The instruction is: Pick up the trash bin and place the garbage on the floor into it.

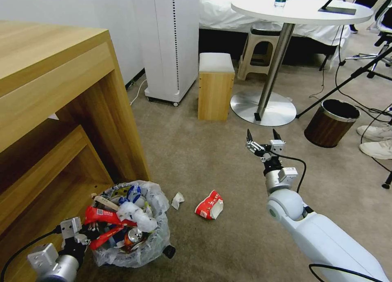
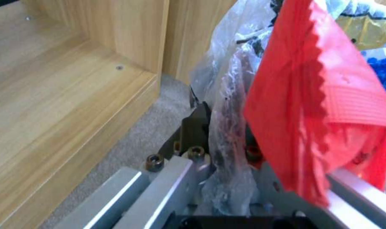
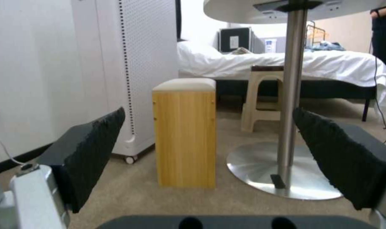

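Wooden desk [image 1: 53, 69], round table [image 1: 302, 8], white bed [image 1: 220, 8]

We are finding the left gripper [image 1: 87, 233] fingertips partly hidden behind the crinkled bag of the trash bin [image 1: 157, 243] and a red wrapper [image 2: 320, 105], but the gripper is shut. The red wrapper is running past the frame edge in the left wrist view. The trash bin's black base is showing only as a small patch. We are seeing the lettering on the red-and-white packet [image 1: 209, 205] too small to read.
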Robot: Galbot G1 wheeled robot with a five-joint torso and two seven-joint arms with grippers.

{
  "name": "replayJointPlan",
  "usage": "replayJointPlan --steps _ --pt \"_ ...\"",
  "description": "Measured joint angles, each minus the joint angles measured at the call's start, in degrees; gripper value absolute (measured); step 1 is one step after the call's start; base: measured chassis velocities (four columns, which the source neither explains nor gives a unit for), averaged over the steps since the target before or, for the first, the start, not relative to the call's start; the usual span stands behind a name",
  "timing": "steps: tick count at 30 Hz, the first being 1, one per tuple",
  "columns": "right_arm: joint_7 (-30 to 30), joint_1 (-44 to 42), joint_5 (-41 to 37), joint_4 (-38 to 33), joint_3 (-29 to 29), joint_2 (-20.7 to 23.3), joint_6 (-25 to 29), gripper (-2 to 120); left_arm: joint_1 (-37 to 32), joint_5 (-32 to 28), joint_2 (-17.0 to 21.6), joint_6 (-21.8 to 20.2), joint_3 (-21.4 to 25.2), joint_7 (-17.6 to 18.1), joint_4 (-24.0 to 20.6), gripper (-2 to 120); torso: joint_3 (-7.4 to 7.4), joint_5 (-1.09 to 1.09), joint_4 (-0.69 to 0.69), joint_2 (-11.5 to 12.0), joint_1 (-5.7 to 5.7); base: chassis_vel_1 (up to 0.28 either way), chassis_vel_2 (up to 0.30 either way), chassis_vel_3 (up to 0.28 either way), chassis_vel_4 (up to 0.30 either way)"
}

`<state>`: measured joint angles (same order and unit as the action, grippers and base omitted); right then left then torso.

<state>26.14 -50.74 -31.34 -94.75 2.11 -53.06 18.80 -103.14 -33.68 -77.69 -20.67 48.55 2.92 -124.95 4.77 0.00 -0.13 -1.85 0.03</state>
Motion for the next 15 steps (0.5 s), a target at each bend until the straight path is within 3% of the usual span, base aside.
replayJointPlan --steps 15 --pt "-0.34 0.57 0.01 0.83 0.64 -0.31 0.73 100 0.30 0.16 -0.80 0.20 -0.01 0.29 0.48 1 0.00 0.00 0.00 0.00 0.00 0.000 0.000 0.000 0.000"
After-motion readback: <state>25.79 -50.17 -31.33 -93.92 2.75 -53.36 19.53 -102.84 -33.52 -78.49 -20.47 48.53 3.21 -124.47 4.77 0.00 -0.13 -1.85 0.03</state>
